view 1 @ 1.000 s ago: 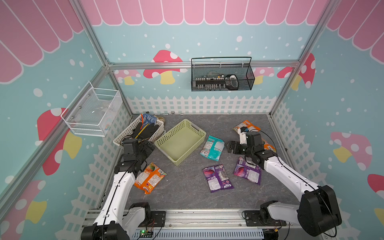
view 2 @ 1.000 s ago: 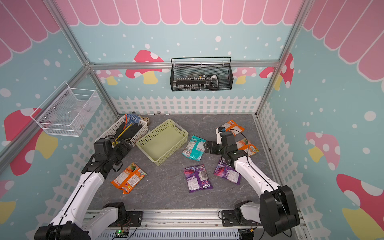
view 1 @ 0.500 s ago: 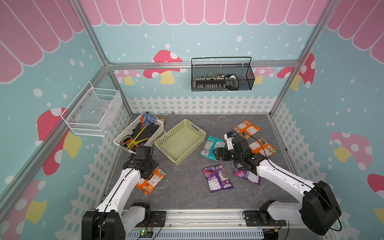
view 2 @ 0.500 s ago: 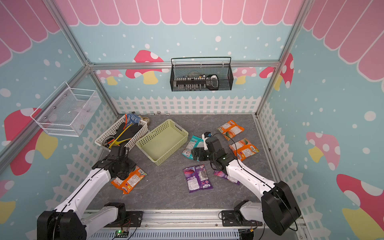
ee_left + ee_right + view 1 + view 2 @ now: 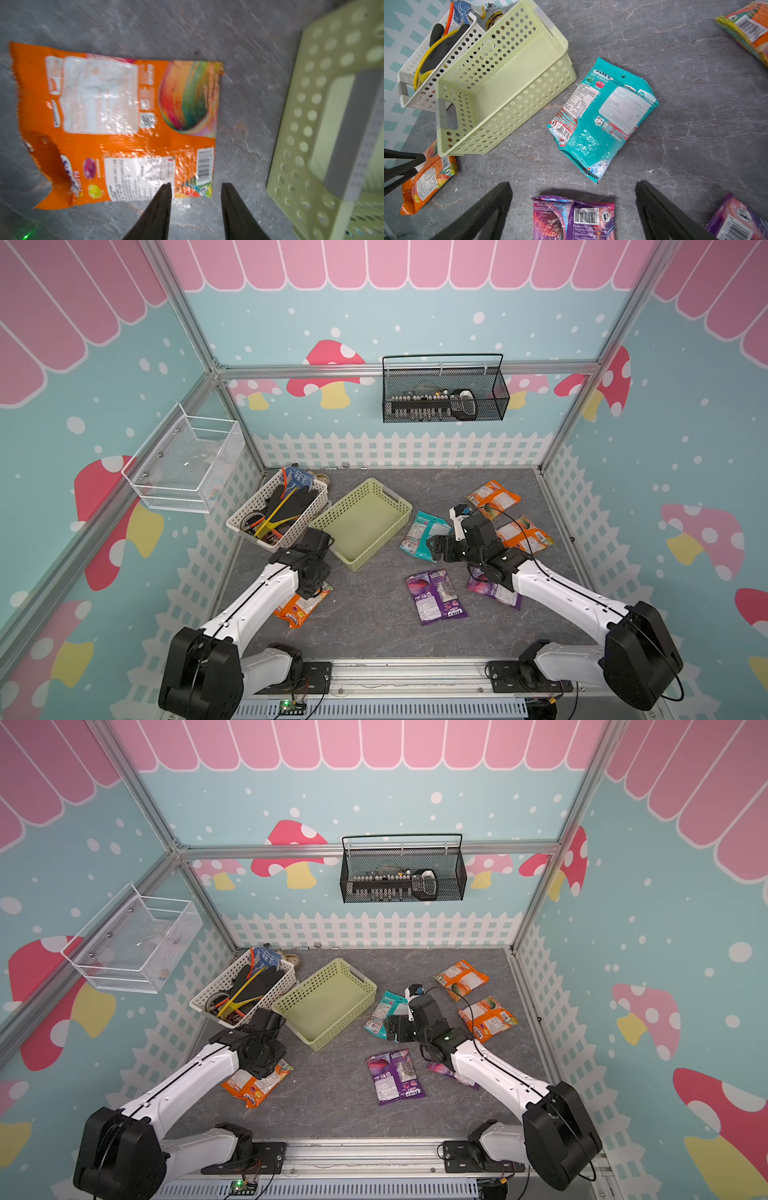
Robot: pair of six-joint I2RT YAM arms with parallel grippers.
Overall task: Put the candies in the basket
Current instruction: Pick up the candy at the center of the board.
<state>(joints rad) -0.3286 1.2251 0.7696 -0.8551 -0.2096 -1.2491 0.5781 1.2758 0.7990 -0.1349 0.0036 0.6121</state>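
We see a booth with mushroom-print walls point(image 5: 457, 315) and a grey marbled floor point(image 5: 374, 630). The empty pale green basket point(image 5: 376, 493), perforated, stands beside a white basket point(image 5: 249, 510). Six glossy candies lie outside it: the orange bag point(image 5: 116, 124), back up, below the left gripper point(image 5: 196, 185), its jaws part-open and not gripping; the teal bag point(image 5: 604, 118) beyond the wide-open, empty right gripper point(image 5: 573, 185).

— What does the room look like?
— Teal walls point(image 5: 291, 315) with white dots, red mushrooms and a pink scalloped border, framed in aluminium.
— And lower down?
— A white picket fence strip point(image 5: 399, 450) edges a grey marbled floor point(image 5: 374, 626).
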